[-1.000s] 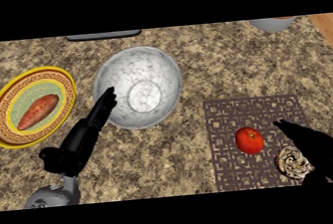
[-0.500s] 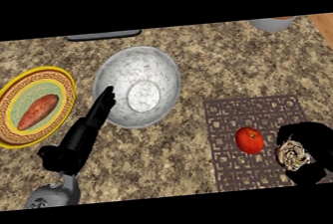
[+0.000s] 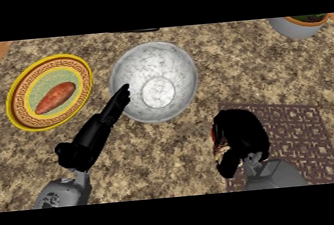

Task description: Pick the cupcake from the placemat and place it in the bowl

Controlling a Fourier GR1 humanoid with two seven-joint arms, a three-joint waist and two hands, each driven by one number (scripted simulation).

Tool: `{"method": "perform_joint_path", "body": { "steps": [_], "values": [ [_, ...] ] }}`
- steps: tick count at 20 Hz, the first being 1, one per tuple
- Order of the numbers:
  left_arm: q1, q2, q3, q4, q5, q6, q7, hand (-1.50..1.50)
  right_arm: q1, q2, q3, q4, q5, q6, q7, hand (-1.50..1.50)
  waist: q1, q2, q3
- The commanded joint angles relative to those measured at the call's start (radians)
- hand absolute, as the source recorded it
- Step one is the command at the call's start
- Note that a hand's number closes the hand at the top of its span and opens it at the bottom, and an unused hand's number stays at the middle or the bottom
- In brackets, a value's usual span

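Observation:
My right hand (image 3: 239, 136) hangs over the left edge of the brown patterned placemat (image 3: 297, 128), its fingers curled round the cupcake (image 3: 218, 149). Only a tan and reddish sliver of the cupcake shows at the hand's left side. The marbled grey-white bowl (image 3: 173, 59) stands up and to the left of that hand, apart from it, with nothing in it. My left hand (image 3: 91, 136) lies open with straight fingers whose tips reach the bowl's lower left rim.
A yellow-rimmed plate (image 3: 20, 92) holding an orange sweet potato (image 3: 53, 97) sits at the left. A grey pot with a plant (image 3: 299, 25) stands at the top right corner. The red fruit seen earlier on the placemat is hidden behind my right hand.
My right hand shut on the cupcake at the placemat's right side, then carried it left across the placemat toward the bowl. The left hand stayed still.

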Motion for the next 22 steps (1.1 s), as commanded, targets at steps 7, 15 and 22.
{"method": "perform_joint_path", "body": {
  "steps": [7, 15, 22],
  "values": [
    [-0.052, -0.029, -0.046, 0.027, -0.015, -0.013, 0.019, 0.0, -0.384, 0.099, 0.165, 0.157, 0.158, -0.118, 0.478, 1.5, 0.067, 0.002, 0.004],
    [-0.075, -0.044, -0.048, 0.065, -0.017, -0.015, 0.007, 0.0, -0.662, 0.099, 0.16, 0.189, 0.233, -0.347, 0.632, 1.5, 0.079, 0.004, 0.005],
    [-0.084, -0.04, -0.037, 0.062, -0.014, -0.014, 0.021, 0.0, -0.804, 0.099, 0.108, 0.319, 0.227, -0.436, 0.743, 1.5, 0.069, 0.009, 0.006]
  ]
}}
